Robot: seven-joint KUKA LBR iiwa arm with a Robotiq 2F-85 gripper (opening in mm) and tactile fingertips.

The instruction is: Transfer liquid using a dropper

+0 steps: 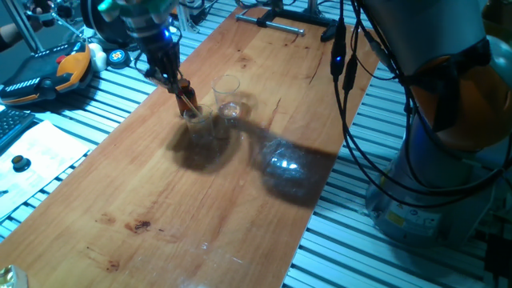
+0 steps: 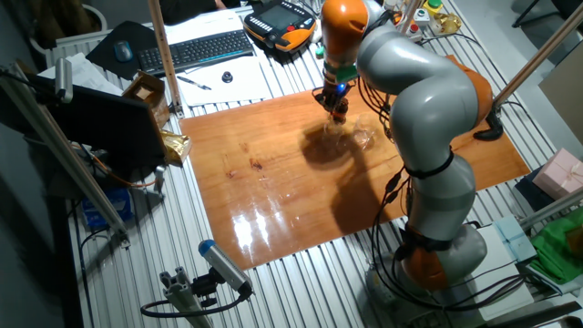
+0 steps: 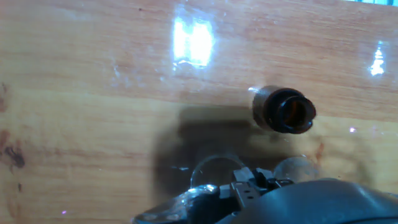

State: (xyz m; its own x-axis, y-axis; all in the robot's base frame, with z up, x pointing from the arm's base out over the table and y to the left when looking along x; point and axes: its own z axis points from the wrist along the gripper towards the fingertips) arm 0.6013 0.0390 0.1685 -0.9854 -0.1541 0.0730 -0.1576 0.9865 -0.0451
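Hovering over the near glass cup (image 1: 197,118), the gripper (image 1: 182,94) seemingly pinched the dropper (image 1: 187,98), though its clamping could not be confirmed; light, slippery and fragile, it needed gentle holding at the bulb.

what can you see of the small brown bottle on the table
The small brown bottle looks like dark amber glass, short and round. The hand view looks down into its open mouth; no cap is visible. It appears to stand upright on the wooden table, beside a clear glass cup, though whether they touch is unclear. In the fixed views it is partly hidden by the claw.
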